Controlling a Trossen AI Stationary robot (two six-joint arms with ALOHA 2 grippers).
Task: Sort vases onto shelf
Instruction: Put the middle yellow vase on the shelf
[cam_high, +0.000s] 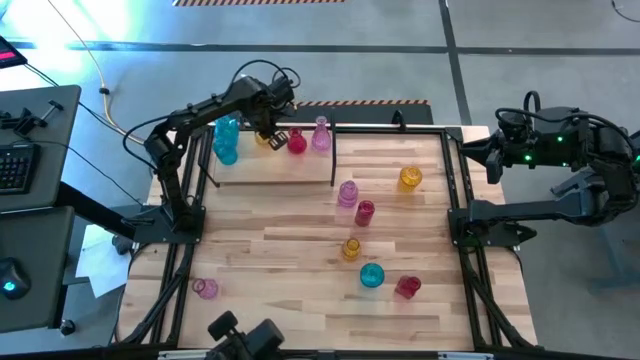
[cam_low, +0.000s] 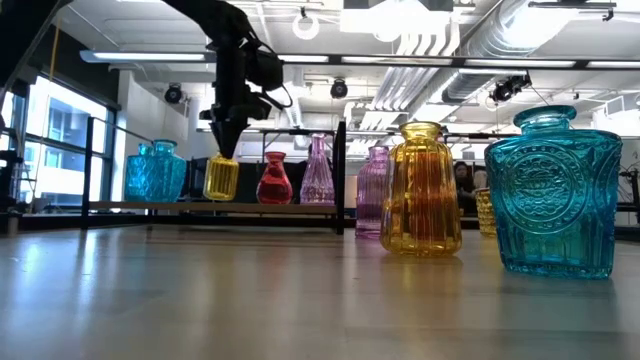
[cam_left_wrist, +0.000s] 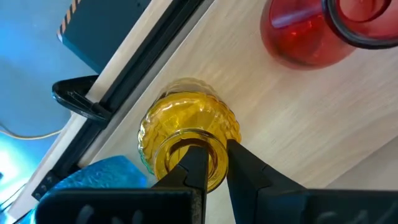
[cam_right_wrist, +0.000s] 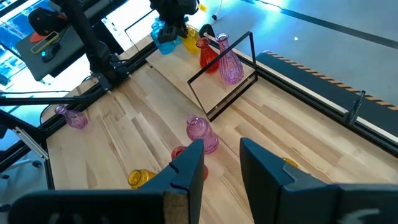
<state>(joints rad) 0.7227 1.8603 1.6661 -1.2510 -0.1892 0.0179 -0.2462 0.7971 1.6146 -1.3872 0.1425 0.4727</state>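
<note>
The shelf (cam_high: 275, 170), black rods on a light plank, stands at the table's far left. On it are cyan vases (cam_high: 225, 140), a red vase (cam_high: 296, 142) and a pink vase (cam_high: 320, 133). Between the cyan and the red one, my left gripper (cam_high: 268, 128) is shut on a yellow vase (cam_low: 221, 177). Several more vases stand loose on the table. My right gripper (cam_right_wrist: 221, 155) waits open beyond the table's right edge, with nothing between its fingers. My left gripper holds the yellow vase by the rim of its mouth (cam_left_wrist: 219, 157), one finger (cam_left_wrist: 196, 165) inside the neck and the other (cam_left_wrist: 242, 167) outside. The fingers come from above, pointing down. The vase hangs upright at the plank (cam_low: 200, 206); whether its base touches the plank, I cannot tell.
Loose on the tabletop stand a pink vase (cam_high: 347, 193), a red one (cam_high: 364, 212), a yellow one (cam_high: 410, 178), a small yellow one (cam_high: 351, 248), a cyan one (cam_high: 371, 275), a red one (cam_high: 407, 287) and a pink one (cam_high: 205, 289) near the left front corner.
</note>
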